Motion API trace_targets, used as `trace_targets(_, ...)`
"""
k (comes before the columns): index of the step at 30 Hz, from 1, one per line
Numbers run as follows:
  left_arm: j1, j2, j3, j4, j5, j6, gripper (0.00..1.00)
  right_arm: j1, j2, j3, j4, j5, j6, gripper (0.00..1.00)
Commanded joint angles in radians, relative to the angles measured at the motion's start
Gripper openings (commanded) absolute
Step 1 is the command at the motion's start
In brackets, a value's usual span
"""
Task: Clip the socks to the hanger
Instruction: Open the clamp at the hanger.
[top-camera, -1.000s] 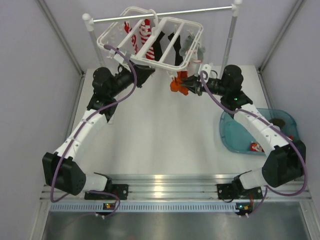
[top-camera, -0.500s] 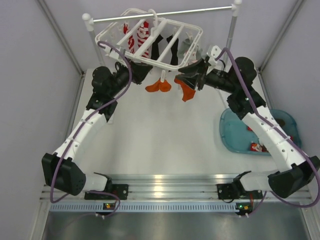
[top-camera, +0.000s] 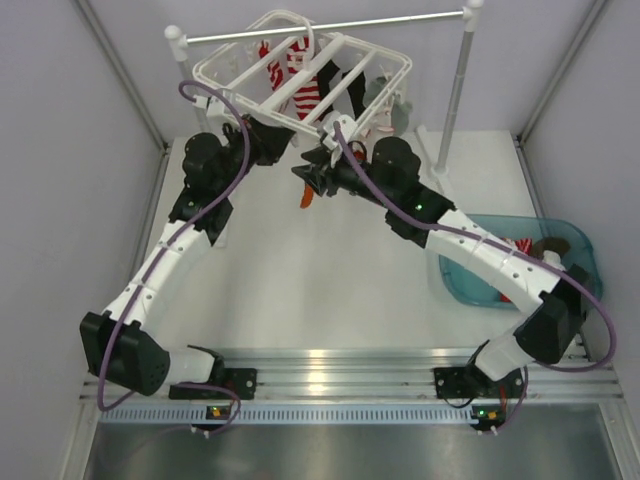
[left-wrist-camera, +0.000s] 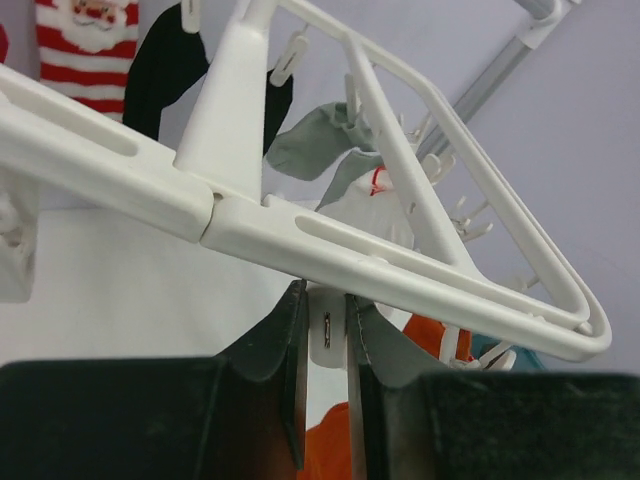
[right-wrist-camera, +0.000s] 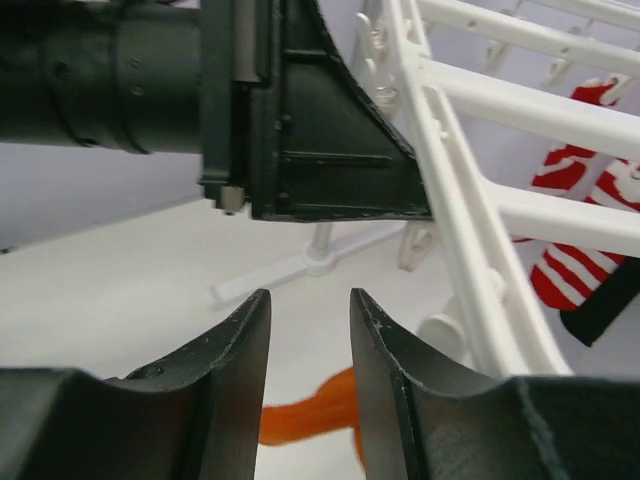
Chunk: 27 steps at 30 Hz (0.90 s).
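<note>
table (top-camera: 300, 290): white, walled on both sides; the middle is bare, and this is the wide room for the arms.
rail (top-camera: 330, 27): silver, across the back on white posts; the hanger hangs from it, tilted.
hanger (left-wrist-camera: 330, 245): white frame at the back, above the table; its near bar lies just over both grippers, so there is little room upward.
tub (top-camera: 455, 285): blue, at the right edge, under the right forearm; some socks (top-camera: 522, 243) remain inside.
done: a striped sock (left-wrist-camera: 85, 45), a black sock (left-wrist-camera: 160, 70) and a grey sock (left-wrist-camera: 315, 145) hang from the frame.
in hand: the orange sock (right-wrist-camera: 305, 415) hangs under the near bar, below both grippers. I judge it is at the clip, but the bite is hidden.
left: the socks in the tub, so the task seems past the middle.
left gripper (left-wrist-camera: 326, 310): fingers pressed close on the clip (left-wrist-camera: 327, 340); they seem to pinch it.
right gripper (right-wrist-camera: 310, 300): fingers spread, nothing between them; it points at the left gripper, very near.
caution: the two grippers and the bar crowd one spot; downward and toward the near edge is free.
</note>
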Motion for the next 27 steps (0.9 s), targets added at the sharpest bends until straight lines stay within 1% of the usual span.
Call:
trace_targets(1,-0.006,0.003,0.074,-0.084,-0.071,-0.050,0.00,0.007,0.019,-0.040,0.186,0.170,-0.118,0.38)
trace_targets(2,-0.007,0.009,0.080,-0.089,-0.071,-0.056,0.00,0.007,0.025,-0.052,0.216,0.180,-0.152,0.38)
trace_targets(4,-0.009,0.020,0.079,-0.087,-0.068,-0.063,0.00,0.006,0.045,-0.060,0.269,0.216,-0.161,0.42)
trace_targets(8,-0.013,0.041,0.083,-0.072,-0.030,-0.072,0.00,-0.010,0.115,-0.025,0.295,0.252,-0.166,0.43)
trace_targets(9,-0.018,0.041,0.085,-0.072,-0.033,-0.063,0.00,-0.013,0.140,-0.005,0.298,0.278,-0.164,0.43)
trace_targets(15,-0.053,0.038,0.083,-0.081,-0.056,-0.035,0.00,-0.025,0.172,0.009,0.347,0.304,-0.196,0.43)
trace_targets(20,-0.081,0.031,0.075,-0.086,-0.068,-0.027,0.00,-0.037,0.180,0.010,0.355,0.322,-0.229,0.39)
trace_targets(22,-0.093,0.031,0.080,-0.095,-0.074,-0.015,0.00,-0.046,0.183,0.010,0.361,0.330,-0.232,0.34)
trace_targets(24,-0.095,0.031,0.083,-0.093,-0.074,-0.009,0.09,-0.057,0.180,0.007,0.369,0.324,-0.223,0.20)
trace_targets(25,-0.095,0.031,0.086,-0.096,-0.074,-0.003,0.14,-0.066,0.174,0.007,0.370,0.292,-0.218,0.13)
trace_targets(26,-0.095,0.031,0.094,-0.095,-0.074,0.003,0.21,-0.082,0.172,0.006,0.369,0.277,-0.204,0.05)
trace_targets(27,-0.095,0.029,0.098,-0.095,-0.079,0.011,0.27,-0.091,0.169,0.006,0.367,0.261,-0.190,0.01)
